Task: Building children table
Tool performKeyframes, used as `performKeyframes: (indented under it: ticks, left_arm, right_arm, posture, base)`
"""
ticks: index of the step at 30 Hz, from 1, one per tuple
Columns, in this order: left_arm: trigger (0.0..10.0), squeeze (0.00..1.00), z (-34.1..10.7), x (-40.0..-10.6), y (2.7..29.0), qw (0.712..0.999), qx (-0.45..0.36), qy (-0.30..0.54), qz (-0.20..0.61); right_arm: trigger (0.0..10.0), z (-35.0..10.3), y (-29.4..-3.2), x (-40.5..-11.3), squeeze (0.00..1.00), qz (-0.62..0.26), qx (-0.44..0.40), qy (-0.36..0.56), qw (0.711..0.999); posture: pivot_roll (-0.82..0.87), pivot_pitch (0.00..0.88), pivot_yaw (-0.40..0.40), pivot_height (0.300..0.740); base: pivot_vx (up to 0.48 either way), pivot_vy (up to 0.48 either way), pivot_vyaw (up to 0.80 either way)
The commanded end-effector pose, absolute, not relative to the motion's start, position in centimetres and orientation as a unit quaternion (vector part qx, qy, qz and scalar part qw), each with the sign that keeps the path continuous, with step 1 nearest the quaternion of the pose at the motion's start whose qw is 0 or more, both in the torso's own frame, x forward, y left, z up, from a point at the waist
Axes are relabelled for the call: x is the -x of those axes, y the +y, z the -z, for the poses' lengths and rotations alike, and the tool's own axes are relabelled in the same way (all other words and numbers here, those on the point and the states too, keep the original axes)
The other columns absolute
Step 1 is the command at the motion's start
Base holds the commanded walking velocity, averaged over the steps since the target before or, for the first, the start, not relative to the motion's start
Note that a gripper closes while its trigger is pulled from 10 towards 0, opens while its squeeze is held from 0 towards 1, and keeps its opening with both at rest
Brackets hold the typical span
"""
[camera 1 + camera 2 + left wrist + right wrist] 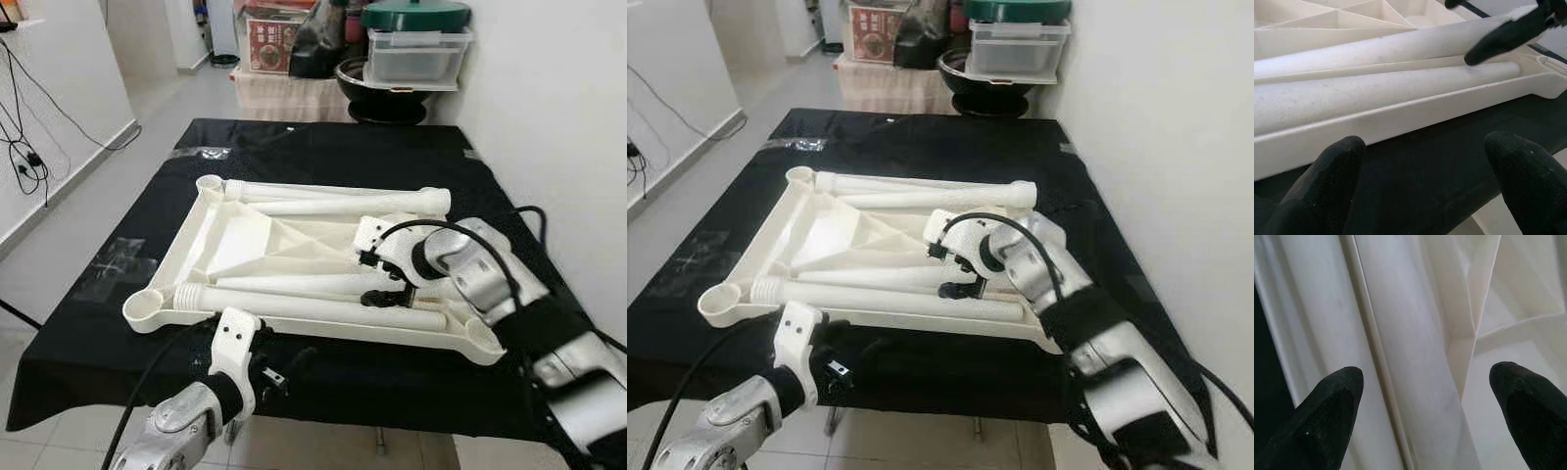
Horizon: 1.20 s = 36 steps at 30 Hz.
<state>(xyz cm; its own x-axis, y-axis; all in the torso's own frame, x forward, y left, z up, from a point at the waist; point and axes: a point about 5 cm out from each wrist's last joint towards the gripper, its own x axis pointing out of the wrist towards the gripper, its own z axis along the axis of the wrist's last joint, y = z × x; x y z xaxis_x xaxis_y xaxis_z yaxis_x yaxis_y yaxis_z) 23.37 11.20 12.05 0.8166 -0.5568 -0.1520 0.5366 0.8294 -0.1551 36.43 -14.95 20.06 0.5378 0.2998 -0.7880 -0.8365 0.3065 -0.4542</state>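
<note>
Four legs: white tubes [323,309] lie loose inside the upturned tabletop.
Tabletop: white ribbed panel [245,245], underside up, on the black-covered table [323,157].
Right gripper: [392,292] hovers over the nearest legs, fingers spread wide, holding nothing.
Left gripper: [1425,176] is at the panel's near edge, fingers wide apart, empty.
Beyond: a clear bin [416,54] with a green lid.

**What sits around my workspace**

Ahead of me, a black cloth [323,157] covers the work surface. Beyond its far edge I see a clear plastic storage box [415,57] under a dark green round lid [415,15], a red printed carton [270,43], and black cables [27,147] trailing down the white wall on my left.
</note>
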Motion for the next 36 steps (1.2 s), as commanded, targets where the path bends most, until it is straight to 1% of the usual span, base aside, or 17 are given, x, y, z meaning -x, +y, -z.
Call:
performKeyframes:
  ticks: [1,2,5,8,9,10,13,19,25,27,28,30,31,32,33,34,36]
  left_arm:
    - [10.0,0.00,-11.8,-23.1,11.1,0.951,0.051,0.104,0.287]
    - [10.0,0.00,-11.8,-23.1,11.1,0.951,0.051,0.104,0.287]
    - [10.0,0.00,-11.8,-23.0,11.0,0.951,0.053,0.105,0.288]
    - [10.0,0.00,-11.8,-23.0,10.9,0.951,0.054,0.104,0.287]
    - [10.0,0.00,-11.9,-23.0,10.9,0.951,0.055,0.104,0.287]
    - [10.0,0.00,-11.9,-23.0,10.8,0.951,0.058,0.105,0.287]
    - [10.0,0.00,-11.8,-23.0,10.8,0.950,0.059,0.105,0.287]
    - [10.0,0.00,-11.8,-22.9,10.9,0.950,0.062,0.106,0.287]
    - [10.0,0.00,-11.8,-23.0,10.9,0.950,0.062,0.107,0.287]
    - [10.0,0.00,-11.8,-23.0,11.0,0.950,0.063,0.108,0.287]
    - [10.0,0.00,-11.8,-23.0,11.0,0.950,0.063,0.108,0.287]
    - [10.0,0.00,-11.8,-23.0,11.0,0.950,0.062,0.109,0.287]
    - [10.0,0.00,-11.8,-23.0,11.0,0.950,0.062,0.109,0.287]
    - [10.0,0.00,-11.8,-23.1,11.0,0.950,0.062,0.110,0.287]
    - [10.0,0.00,-11.8,-23.1,11.1,0.950,0.062,0.110,0.287]
    - [10.0,0.00,-11.8,-23.1,11.1,0.950,0.062,0.110,0.287]
    - [10.0,0.00,-11.9,-23.2,11.2,0.950,0.063,0.108,0.285]
  right_arm:
    - [10.0,-19.8,-15.0,-36.6,0.00,-0.372,0.473,0.308,0.737]
    - [10.0,-19.8,-15.0,-36.6,0.00,-0.372,0.473,0.308,0.737]
    - [10.0,-19.8,-15.1,-37.3,0.00,-0.362,0.483,0.338,0.722]
    - [10.0,-20.0,-15.1,-37.5,0.00,-0.363,0.485,0.340,0.720]
    - [5.2,-20.1,-15.0,-37.6,0.00,-0.366,0.485,0.339,0.718]
    - [0.0,-20.1,-14.9,-37.7,0.00,-0.371,0.486,0.339,0.715]
    - [0.0,-20.1,-14.9,-37.8,0.00,-0.375,0.487,0.343,0.710]
    - [0.0,-19.7,-15.3,-37.6,0.00,-0.385,0.489,0.371,0.690]
    - [0.0,-19.8,-15.4,-37.8,0.00,-0.383,0.490,0.372,0.689]
    - [0.0,-20.1,-15.3,-38.0,0.00,-0.383,0.483,0.361,0.699]
    - [0.0,-20.1,-15.3,-38.0,0.00,-0.383,0.483,0.361,0.699]
    - [0.0,-21.2,-14.9,-38.4,0.00,-0.385,0.454,0.332,0.731]
    - [0.0,-21.2,-14.9,-38.4,0.00,-0.385,0.454,0.332,0.731]
    - [0.0,-22.1,-14.9,-38.6,0.00,-0.386,0.436,0.313,0.750]
    - [0.0,-22.7,-15.0,-38.7,0.00,-0.387,0.425,0.301,0.761]
    - [0.0,-22.7,-15.0,-38.7,0.00,-0.387,0.425,0.301,0.761]
    - [0.0,-24.0,-15.8,-38.8,0.00,-0.381,0.414,0.288,0.775]
  posture:
    - [-0.09,0.048,-0.066,0.740]
    - [-0.09,0.048,-0.066,0.740]
    - [-0.09,0.055,-0.072,0.740]
    - [-0.09,0.057,-0.077,0.740]
    - [-0.09,0.058,-0.079,0.740]
    - [-0.09,0.057,-0.081,0.740]
    - [-0.09,0.057,-0.081,0.740]
    - [-0.10,0.057,-0.078,0.740]
    - [-0.10,0.057,-0.076,0.740]
    - [-0.10,0.057,-0.076,0.740]
    - [-0.10,0.057,-0.076,0.740]
    - [-0.09,0.055,-0.069,0.740]
    - [-0.09,0.055,-0.069,0.740]
    - [-0.09,0.054,-0.066,0.740]
    - [-0.09,0.054,-0.066,0.740]
    - [-0.09,0.054,-0.066,0.740]
    - [-0.10,0.052,-0.062,0.740]
  base:
    - [0.000,0.000,0.00]
    - [0.000,0.000,0.00]
    - [0.000,0.000,0.00]
    - [0.000,0.000,0.00]
    - [0.000,0.000,0.00]
    - [0.000,0.000,0.00]
    - [0.000,0.000,0.00]
    - [0.000,0.000,0.00]
    - [0.000,0.000,0.00]
    - [0.000,0.000,0.00]
    - [0.000,0.000,0.00]
    - [0.000,0.000,0.00]
    - [0.000,0.000,0.00]
    - [0.000,0.000,0.00]
    - [0.000,0.000,0.00]
    - [0.000,0.000,0.00]
    - [0.000,0.000,0.00]
